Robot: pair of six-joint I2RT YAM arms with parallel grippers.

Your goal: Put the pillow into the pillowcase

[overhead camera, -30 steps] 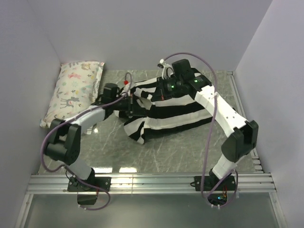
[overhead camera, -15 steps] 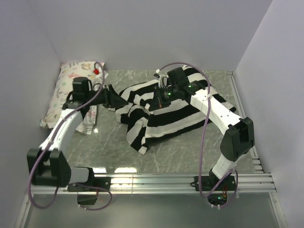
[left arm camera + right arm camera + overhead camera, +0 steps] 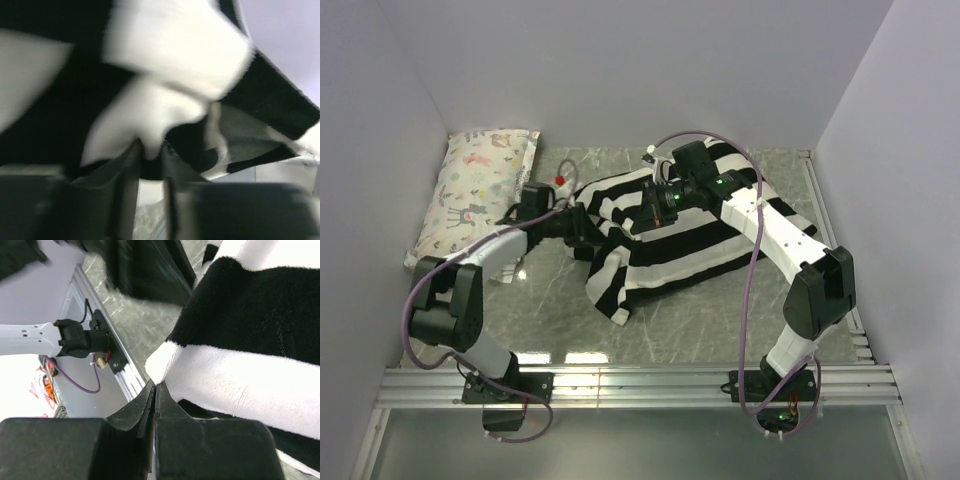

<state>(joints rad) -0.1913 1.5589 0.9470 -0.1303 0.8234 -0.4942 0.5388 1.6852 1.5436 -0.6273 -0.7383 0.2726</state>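
Observation:
The black and white striped pillowcase (image 3: 690, 240) lies bunched in the middle of the table. The cream-white pillow with the yellow band is not visible in any view. My left gripper (image 3: 582, 226) is at the case's left edge. In the left wrist view it (image 3: 150, 150) is over a white fold of the pillowcase (image 3: 170, 60) with slightly open fingertips; that view is blurred. My right gripper (image 3: 653, 207) is over the case's upper middle. In the right wrist view it (image 3: 155, 385) is shut on the edge of a white stripe of the pillowcase (image 3: 250, 325).
A small pillow with a pastel floral print (image 3: 475, 190) lies against the left wall at the back. An aluminium rail (image 3: 640, 385) runs along the near edge. Walls close in the left, back and right. The left arm (image 3: 35, 337) shows in the right wrist view.
The left arm swung out left toward the floral pillow, then came back to the case's left edge. The case's front corner moved toward the near edge. The right gripper shifted slightly left and kept its hold.

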